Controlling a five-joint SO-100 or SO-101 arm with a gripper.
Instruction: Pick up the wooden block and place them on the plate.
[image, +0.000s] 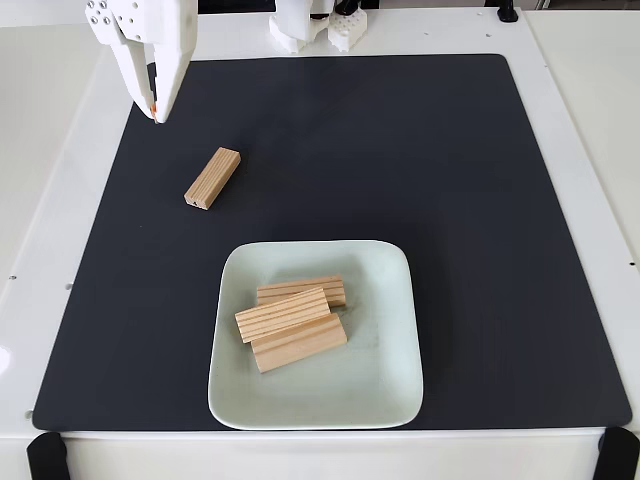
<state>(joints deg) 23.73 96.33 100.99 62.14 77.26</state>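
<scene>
While the gripper (155, 112) hangs over the upper-left part of the black mat (450, 200) in the fixed view, its white fingers point down and look drawn together with nothing between them — though the angle leaves a narrow gap hard to rule out. Just below and to the right of it lies the last loose wooden block (212, 178), flat on the mat and turned diagonally. Further down sits the plate (390, 370), already carrying three blocks (292, 322) piled against one another left of its centre. By my reading, the step in hand is fetching that fourth piece. To do it well, the jaws should spread before descending and the wrist should rotate so the fingers close across the block's narrow width, near its middle — a grip along the length would likely slip.
</scene>
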